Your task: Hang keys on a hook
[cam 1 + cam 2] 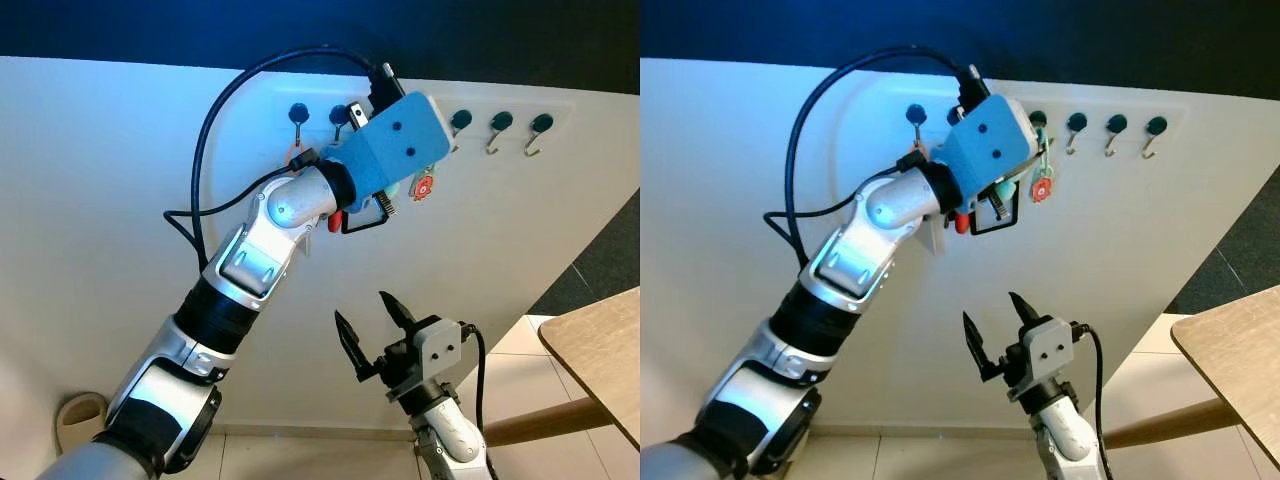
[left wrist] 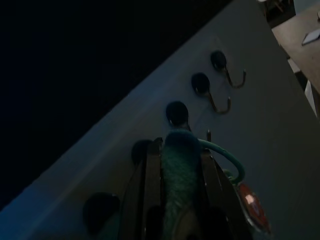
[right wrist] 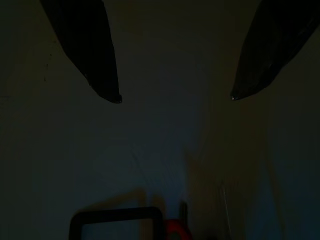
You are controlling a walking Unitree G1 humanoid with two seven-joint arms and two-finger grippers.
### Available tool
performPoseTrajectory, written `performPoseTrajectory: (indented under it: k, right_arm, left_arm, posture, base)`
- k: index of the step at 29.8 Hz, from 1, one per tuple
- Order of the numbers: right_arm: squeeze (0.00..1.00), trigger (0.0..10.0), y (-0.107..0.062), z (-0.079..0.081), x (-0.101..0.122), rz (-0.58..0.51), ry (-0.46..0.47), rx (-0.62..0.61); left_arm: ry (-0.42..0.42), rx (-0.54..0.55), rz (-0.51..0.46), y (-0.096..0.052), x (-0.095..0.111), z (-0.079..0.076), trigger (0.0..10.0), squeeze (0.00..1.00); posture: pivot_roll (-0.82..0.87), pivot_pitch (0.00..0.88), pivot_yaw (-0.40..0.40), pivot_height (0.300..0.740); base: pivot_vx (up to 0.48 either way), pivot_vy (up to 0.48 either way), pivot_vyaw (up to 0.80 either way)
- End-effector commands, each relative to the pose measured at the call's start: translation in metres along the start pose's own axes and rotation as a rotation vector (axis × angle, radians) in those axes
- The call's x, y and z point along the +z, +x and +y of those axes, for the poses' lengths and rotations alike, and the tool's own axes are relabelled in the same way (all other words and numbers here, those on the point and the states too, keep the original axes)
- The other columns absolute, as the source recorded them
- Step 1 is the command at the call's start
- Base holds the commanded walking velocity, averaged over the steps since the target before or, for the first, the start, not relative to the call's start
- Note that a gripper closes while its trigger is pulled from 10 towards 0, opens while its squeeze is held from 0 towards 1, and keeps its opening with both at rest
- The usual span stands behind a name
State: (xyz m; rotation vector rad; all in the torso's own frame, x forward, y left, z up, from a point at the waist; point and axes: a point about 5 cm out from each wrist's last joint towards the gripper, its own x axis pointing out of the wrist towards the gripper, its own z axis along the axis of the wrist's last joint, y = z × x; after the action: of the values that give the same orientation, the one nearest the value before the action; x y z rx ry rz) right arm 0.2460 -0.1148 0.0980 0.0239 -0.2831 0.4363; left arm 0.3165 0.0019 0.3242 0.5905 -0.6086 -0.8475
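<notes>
A: White wall panel [image 1: 100,200] carried a row of dark-capped hooks [image 1: 502,122]. Left tool [image 2: 175,165] was raised right up to that row, under its blue wrist housing [image 1: 395,150].

B: State of the left tool?

A: Fingers [image 2: 150,175] were closed tight on a teal fabric piece of the keys [image 1: 1040,187]. Teal loop and a red-orange tag hung just beside the fingertips, against the panel.

B: On a hook or not?

A: Couldn't tell. In the left wrist view the teal loop sat just below one hook's cap [image 2: 177,112], very near or touching. Two brass hooks [image 2: 220,102] further along the row were bare. The head views had the tool's housing covering the contact point.

B: Right side?

A: Right tool [image 1: 375,330] was lower, in front of the panel, well apart from the hooks. Its two black fingers [image 3: 95,60] were spread wide, nothing between them. Right wrist view was dark; a black frame [image 3: 115,217] and something red showed at the edge.

B: Anything else?

A: Wooden worktop [image 1: 600,345] corner at the robot's right, tiled floor [image 1: 320,455] below, a beige slipper [image 1: 80,418] by the wall at the left.
</notes>
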Motion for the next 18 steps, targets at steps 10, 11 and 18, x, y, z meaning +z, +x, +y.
performPoseTrajectory:
  k: [10,11,18]
  right_arm:
    - [0.00,10.0,-0.002,0.002,-0.001,0.013,0.006,0.007]
    - [0.00,10.0,-0.002,0.002,-0.001,0.014,0.006,0.007]
    - [0.00,10.0,-0.004,0.002,-0.002,0.020,0.005,0.004]
  left_arm:
    - [-0.160,0.028,-0.224,0.002,0.032,0.002,10.0,0.00]
    - [-0.217,-0.032,-0.295,-0.001,0.040,-0.001,10.0,0.00]
    - [-0.456,-0.463,-0.383,-0.043,0.045,-0.031,10.0,0.00]
  posture:
    - [0.08,0.064,-0.043,0.740]
    - [0.08,0.064,-0.042,0.740]
    - [0.08,0.067,-0.043,0.740]
  base:
    - [0.000,0.000,0.00]
    - [0.000,0.000,0.00]
    - [0.000,0.000,0.00]
